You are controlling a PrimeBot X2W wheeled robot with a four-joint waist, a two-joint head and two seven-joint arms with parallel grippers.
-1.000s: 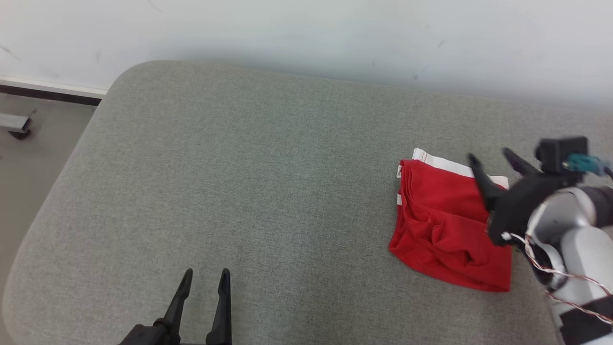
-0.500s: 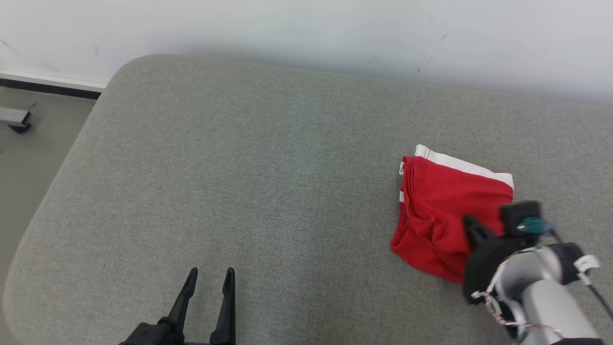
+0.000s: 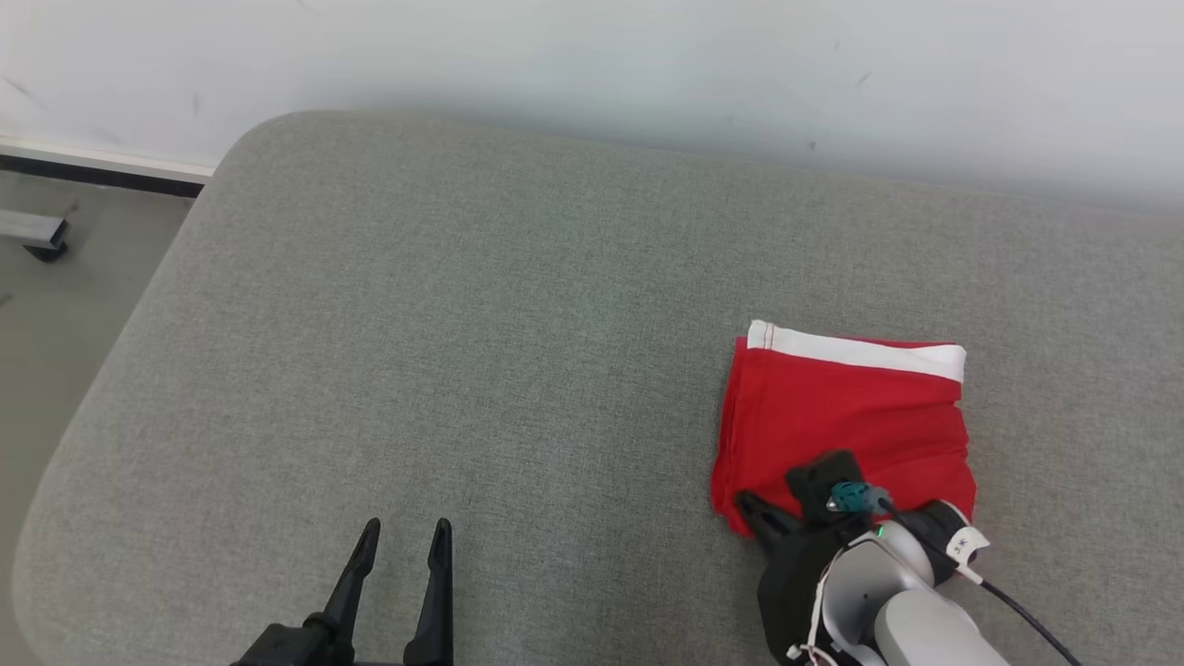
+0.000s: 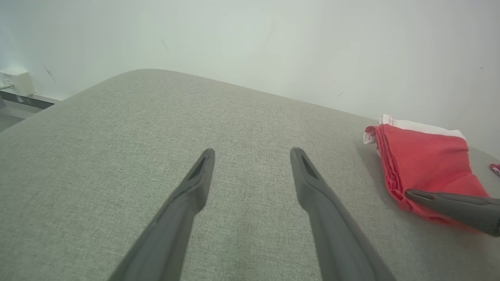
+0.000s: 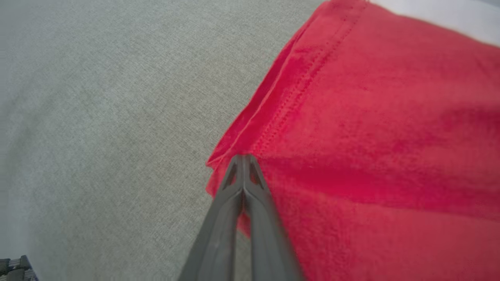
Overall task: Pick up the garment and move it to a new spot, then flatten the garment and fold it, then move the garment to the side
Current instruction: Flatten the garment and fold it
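Note:
A red garment (image 3: pixel 842 416) with a white band along its far edge lies folded and fairly flat on the right of the grey cushioned surface (image 3: pixel 462 324). My right gripper (image 3: pixel 746 505) is shut, its two fingers pressed together with red cloth visible between them. Their tips rest on the garment's (image 5: pixel 371 117) near left corner, as the right wrist view shows at the right gripper (image 5: pixel 243 158). My left gripper (image 3: pixel 402 529) stands open over bare cushion at the lower left, well apart from the garment (image 4: pixel 422 156). The left wrist view shows the left gripper (image 4: pixel 252 154) with nothing between its fingers.
A pale wall (image 3: pixel 592 65) runs directly behind the cushion. The cushion's rounded left edge drops to a grey floor (image 3: pixel 55 305), where a metal foot (image 3: pixel 32 236) and a dark baseboard (image 3: pixel 92 176) sit.
My right gripper has shut and swung from the garment's far right side down to its near left corner. The garment now lies flatter and squarer, shifted slightly nearer. The left gripper has stayed put.

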